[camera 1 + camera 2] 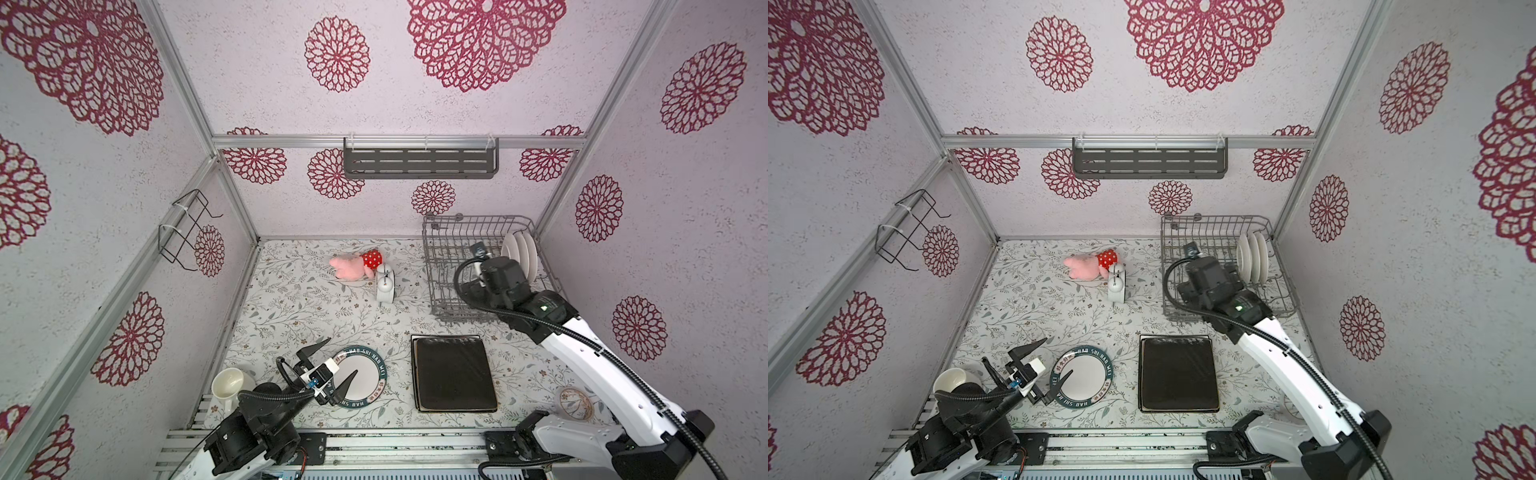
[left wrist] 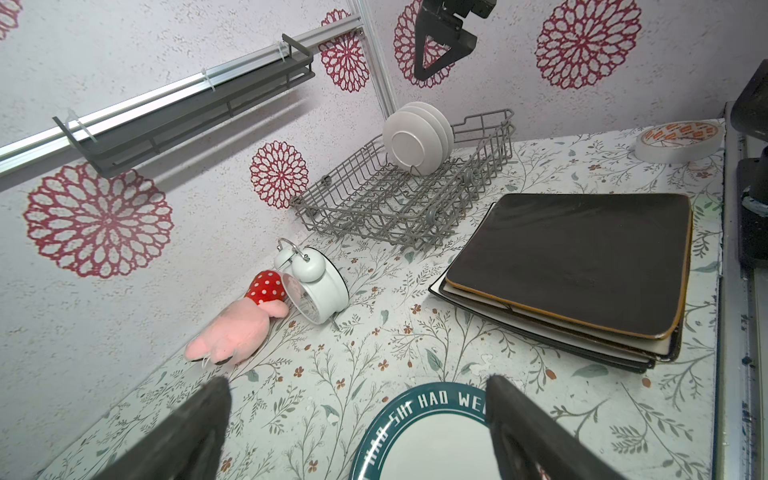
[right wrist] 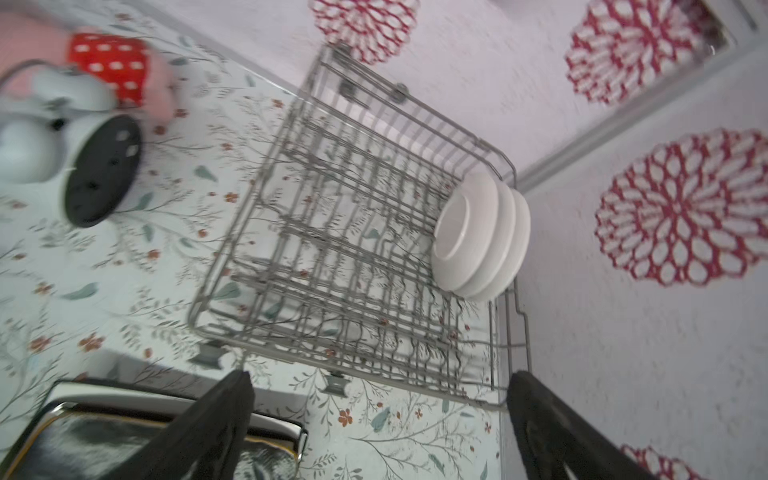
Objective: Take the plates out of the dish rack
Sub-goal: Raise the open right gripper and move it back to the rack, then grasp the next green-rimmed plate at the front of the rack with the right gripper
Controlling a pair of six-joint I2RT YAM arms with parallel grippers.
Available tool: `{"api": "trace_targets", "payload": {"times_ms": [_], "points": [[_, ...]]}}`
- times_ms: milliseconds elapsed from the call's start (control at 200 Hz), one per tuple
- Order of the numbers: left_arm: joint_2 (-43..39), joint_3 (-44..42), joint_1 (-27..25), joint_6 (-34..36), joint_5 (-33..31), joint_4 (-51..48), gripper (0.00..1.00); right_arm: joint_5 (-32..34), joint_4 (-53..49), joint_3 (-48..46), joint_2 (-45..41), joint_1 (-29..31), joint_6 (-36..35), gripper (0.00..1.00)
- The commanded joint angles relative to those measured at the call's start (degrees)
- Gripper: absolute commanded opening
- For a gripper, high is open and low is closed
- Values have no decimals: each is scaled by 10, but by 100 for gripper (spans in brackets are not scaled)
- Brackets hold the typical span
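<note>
The grey wire dish rack (image 1: 432, 266) (image 1: 1169, 270) (image 2: 374, 208) (image 3: 257, 232) stands at the back right. Three round white plates (image 1: 517, 249) (image 1: 1252, 255) (image 2: 415, 139) (image 3: 478, 237) stand upright at its far right end. A stack of dark square plates (image 1: 455, 374) (image 1: 1177, 376) (image 2: 582, 266) (image 3: 83, 436) lies flat on the table in front of the rack. A round teal-rimmed plate (image 1: 365, 376) (image 1: 1084, 376) (image 2: 436, 440) lies near the front left. My left gripper (image 1: 343, 355) (image 1: 1058, 355) (image 2: 355, 382) is open over that plate's left rim, holding nothing. My right gripper (image 3: 380, 376) is open and empty above the rack's near side; in both top views the wrist hides its fingers.
A white alarm clock (image 1: 385, 284) and a pink plush toy (image 1: 353, 266) lie mid-table at the back. A white mug (image 1: 230, 384) sits at the front left, a tape roll (image 1: 575, 403) at the front right. A slotted grey shelf (image 1: 419, 160) and a black wire holder (image 1: 187, 228) hang on the walls.
</note>
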Motion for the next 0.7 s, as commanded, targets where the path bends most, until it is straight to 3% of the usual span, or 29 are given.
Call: {"api": "trace_targets", "payload": {"times_ms": [0, 45, 110, 250, 340, 510, 695], "points": [[-6, -7, -4, 7, -5, 5, 97, -153, 62, -3, -2, -110, 46, 99], [-6, -7, -3, 6, -7, 4, 97, -207, 50, 20, 25, -157, 46, 99], [-5, -8, -1, 7, -7, 5, 98, -207, 40, 52, 74, -215, 79, 99], [0, -6, 0, 5, -7, 2, 97, -286, 42, 102, 159, -307, 128, 97], [4, -7, 1, 5, -8, 1, 98, -267, 38, 145, 202, -317, 132, 99], [10, -8, 4, 5, -8, 2, 97, -159, -9, 232, 259, -319, 194, 99], [15, -8, 6, 5, -7, 2, 97, -247, 37, 228, 255, -340, 160, 99]]}}
